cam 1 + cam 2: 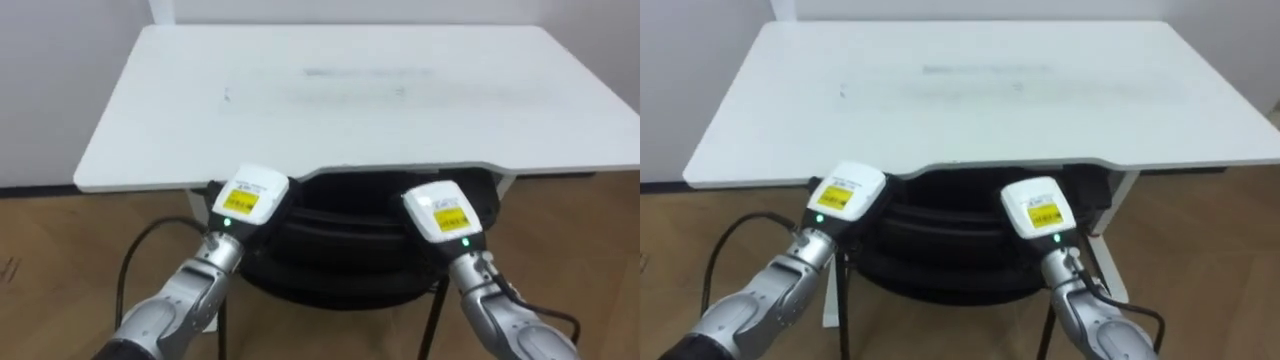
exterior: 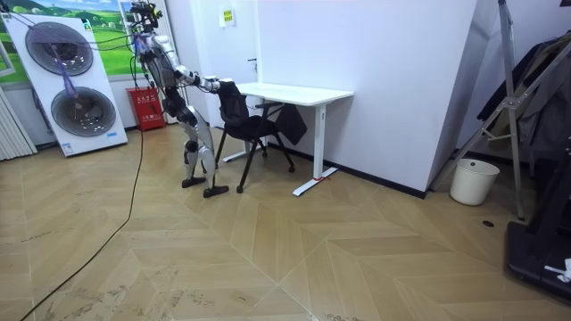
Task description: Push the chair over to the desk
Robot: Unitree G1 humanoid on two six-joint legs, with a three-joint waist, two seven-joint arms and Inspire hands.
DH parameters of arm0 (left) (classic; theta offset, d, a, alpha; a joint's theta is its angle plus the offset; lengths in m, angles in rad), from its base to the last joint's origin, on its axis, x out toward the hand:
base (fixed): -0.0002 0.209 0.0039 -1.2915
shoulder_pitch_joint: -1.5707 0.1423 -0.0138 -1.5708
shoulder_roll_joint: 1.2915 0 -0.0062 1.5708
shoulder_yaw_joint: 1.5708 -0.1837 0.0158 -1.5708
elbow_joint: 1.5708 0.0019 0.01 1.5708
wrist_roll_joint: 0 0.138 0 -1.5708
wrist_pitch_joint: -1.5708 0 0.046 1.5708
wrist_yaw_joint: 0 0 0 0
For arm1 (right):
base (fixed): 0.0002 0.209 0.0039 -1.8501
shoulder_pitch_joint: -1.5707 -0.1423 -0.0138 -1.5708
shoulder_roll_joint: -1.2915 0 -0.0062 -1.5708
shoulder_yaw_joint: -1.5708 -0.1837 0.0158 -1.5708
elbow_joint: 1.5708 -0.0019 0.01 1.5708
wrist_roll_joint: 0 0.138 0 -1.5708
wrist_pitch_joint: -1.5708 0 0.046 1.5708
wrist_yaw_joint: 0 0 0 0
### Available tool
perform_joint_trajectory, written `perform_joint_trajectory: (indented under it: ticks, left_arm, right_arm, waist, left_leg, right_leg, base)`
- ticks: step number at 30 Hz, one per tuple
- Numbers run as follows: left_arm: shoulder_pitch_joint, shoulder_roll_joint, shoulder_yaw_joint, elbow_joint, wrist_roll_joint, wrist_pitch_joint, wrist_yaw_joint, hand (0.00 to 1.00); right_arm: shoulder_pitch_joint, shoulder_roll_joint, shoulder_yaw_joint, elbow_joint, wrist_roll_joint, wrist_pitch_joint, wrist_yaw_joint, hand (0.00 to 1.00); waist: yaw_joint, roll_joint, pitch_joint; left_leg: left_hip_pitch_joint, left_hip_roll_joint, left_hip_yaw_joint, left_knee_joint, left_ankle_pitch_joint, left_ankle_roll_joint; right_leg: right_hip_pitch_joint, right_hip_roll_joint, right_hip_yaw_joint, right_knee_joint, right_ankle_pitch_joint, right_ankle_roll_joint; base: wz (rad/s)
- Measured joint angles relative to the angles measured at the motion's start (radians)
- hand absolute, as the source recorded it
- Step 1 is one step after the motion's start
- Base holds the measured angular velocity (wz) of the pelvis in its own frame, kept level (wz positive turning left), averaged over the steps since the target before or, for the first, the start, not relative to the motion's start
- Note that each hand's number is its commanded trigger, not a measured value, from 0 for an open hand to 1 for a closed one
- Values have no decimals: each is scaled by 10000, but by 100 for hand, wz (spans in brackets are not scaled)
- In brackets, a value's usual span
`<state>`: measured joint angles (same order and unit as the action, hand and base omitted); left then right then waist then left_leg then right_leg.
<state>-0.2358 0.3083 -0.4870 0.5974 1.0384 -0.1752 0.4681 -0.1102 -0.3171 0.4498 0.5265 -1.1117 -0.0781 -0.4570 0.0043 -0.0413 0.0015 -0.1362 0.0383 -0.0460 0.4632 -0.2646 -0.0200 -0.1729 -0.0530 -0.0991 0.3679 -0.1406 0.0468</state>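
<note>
At the chair (image 1: 340,255), left hand (image 1: 265,186) and right hand (image 1: 424,198) wear labels (image 1: 243,204).

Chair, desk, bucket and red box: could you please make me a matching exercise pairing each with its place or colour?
1 chair
2 desk
3 bucket
4 red box

A on the floor, room view's right
B black, back at the desk's near edge
C behind the robot, room view's left
D white flat top

Pairs: 1-B, 2-D, 3-A, 4-C
</note>
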Motion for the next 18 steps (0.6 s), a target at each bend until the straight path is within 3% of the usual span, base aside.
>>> perform_joint_trajectory:
  ticks: [1, 2, 3, 4, 5, 6, 7, 8, 9, 10, 11, 12, 13, 15, 17, 18]
  left_arm:
    - [-4, 15, 44, 3, -1, 4, -6, 100]
    - [-6, 4, 163, 20, 12, 11, -12, 100]
    - [13, 4, 218, 37, 15, 14, -13, 100]
    - [79, 23, 263, -9, 14, 11, -8, 82]
    - [50, 148, 353, -104, 183, 11, -45, 2]
    - [26, 156, 424, -106, 267, 14, -100, 0]
    - [-88, 228, 422, -104, 400, 29, -227, 0]
    - [-96, 224, 401, -94, 461, 135, -258, 0]
    - [-110, 202, 422, -83, 446, 159, -254, 0]
    - [-130, 87, 449, -29, 301, 205, -235, 0]
    - [-167, -232, 481, 204, 94, 237, -236, 0]
    - [-164, -355, 516, 311, -78, 247, -233, 0]
    - [-164, -452, 540, 447, -273, 286, -199, 0]
    - [-188, -576, 635, 366, -534, 390, -244, 0]
    - [-178, -856, 821, 250, -844, 448, -216, 0]
    - [-158, -919, 850, 183, -1051, 451, -246, 0]
  right_arm:
    - [5, 4, 5, -80, -70, -33, 88, 100]
    - [-51, 15, 1, -139, -168, -40, 181, 100]
    - [-111, 24, 1, -153, -200, -40, 303, 100]
    - [-229, 39, -12, -221, -253, -42, 624, 61]
    - [-325, 283, -117, -127, -253, -35, 855, 0]
    - [-353, 406, -152, -22, -244, -68, 946, 0]
    - [-345, 468, -180, 128, -150, -265, 985, 0]
    - [-253, 446, -180, 218, -52, -535, 966, 0]
    - [-200, 370, -179, 118, 15, -621, 895, 0]
    - [69, 151, -146, -292, 14, -579, 725, 0]
    - [293, -19, -134, -510, 22, -467, 626, 0]
    - [317, -33, -133, -516, 46, -431, 624, 0]
    - [322, 51, -134, -398, 83, -423, 625, 0]
    - [307, 115, -141, -301, 238, -359, 638, 0]
    - [301, 127, -200, -260, 749, -286, 678, 0]
    - [301, 126, -247, -259, 983, -286, 683, 0]
  waist:
    - [-7, -76, -17]
    - [108, -178, 65]
    - [217, -64, 76]
    - [303, 325, 72]
    - [323, 322, 163]
    - [274, 141, 118]
    - [203, -261, 56]
    - [-99, -593, -1]
    - [-284, -646, 37]
    - [-436, -555, 165]
    - [-454, -253, 128]
    - [-406, -129, 117]
    - [-294, -149, 62]
    - [-294, -232, 15]
    - [-209, -562, 26]
    - [-201, -539, 15]
  left_leg:
    - [54, -10, -108, -34, 74, -174]
    - [61, 60, -44, 475, -117, -400]
    - [68, 296, 197, 1077, -355, -447]
    - [231, 923, 676, 1854, -1187, -386]
    - [232, 922, 475, 2036, -1712, -256]
    - [202, 730, 119, 2001, -1732, -243]
    - [185, 587, -210, 1741, -1718, -273]
    - [221, 543, -298, 1506, -1660, -373]
    - [204, 607, -259, 1602, -1624, -433]
    - [-5, 877, -220, 2079, -1573, -520]
    - [-128, 1159, -193, 2217, -1464, -581]
    - [-102, 1214, -210, 2167, -1342, -650]
    - [22, 1182, -197, 1879, -1180, -783]
    - [94, 1002, -247, 1268, -697, -768]
    - [250, 641, -184, 303, -122, -720]
    - [265, 603, -184, 147, -27, -693]
  right_leg:
    - [-65, 33, 23, 10, -59, -147]
    - [-149, -147, -309, 169, -13, -264]
    - [-157, -213, -634, 311, -5, -303]
    - [-109, -111, -1197, 794, -86, -381]
    - [-269, -30, -1203, 1477, -294, -424]
    - [-324, 92, -899, 1722, -481, -470]
    - [-396, 377, -273, 2185, -1062, -508]
    - [-113, 488, 28, 2349, -1653, -535]
    - [-30, 600, 163, 2311, -1792, -789]
    - [91, 816, 79, 2397, -1899, -833]
    - [252, 1024, -92, 2311, -1942, -909]
    - [295, 1091, -128, 2267, -1943, -911]
    - [375, 1007, -248, 2161, -1943, -910]
    - [432, 831, -371, 1873, -1853, -820]
    - [380, 780, 123, 1335, -1138, -670]
    - [402, 796, 163, 1151, -984, -628]
  base:
    - [4]
    - [-22]
    - [-64]
    - [-46]
    - [-12]
    - [64]
    - [122]
    - [131]
    - [131]
    - [99]
    - [72]
    - [15]
    - [-5]
    - [12]
    - [14]
    - [-9]
